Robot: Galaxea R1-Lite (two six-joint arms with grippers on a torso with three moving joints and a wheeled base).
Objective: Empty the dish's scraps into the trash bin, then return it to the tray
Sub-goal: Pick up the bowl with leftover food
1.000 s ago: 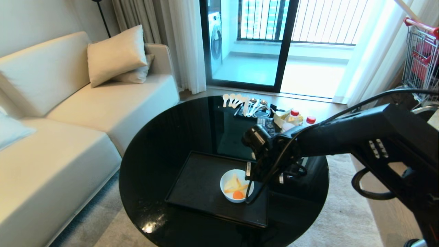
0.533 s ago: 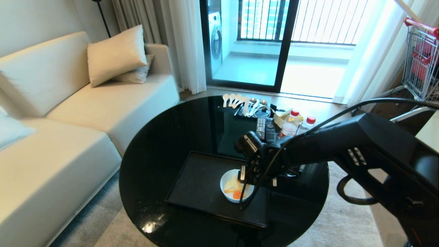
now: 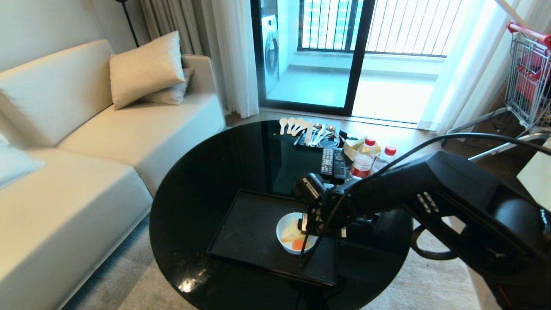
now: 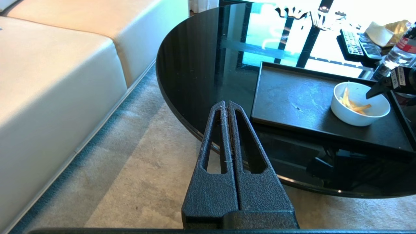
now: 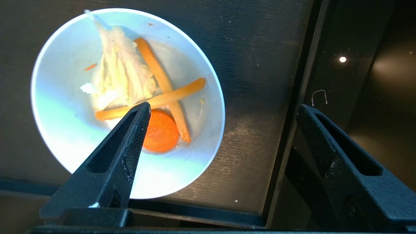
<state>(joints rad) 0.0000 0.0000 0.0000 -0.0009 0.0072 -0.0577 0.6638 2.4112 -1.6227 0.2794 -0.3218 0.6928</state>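
My right pincer (image 5: 224,110) hangs spread wide over the bowl (image 5: 58,130), one finger above its scraps (image 5: 161,131), the other past its rim. The bowl sits by the tray's (image 3: 249,232) right edge. My left pincer (image 4: 227,107) is pressed closed beside the worktop (image 3: 206,172).

light: bright daylight from balcony door (image 3: 318,51) | glare: glossy table (image 3: 215,172) | focus: sharp
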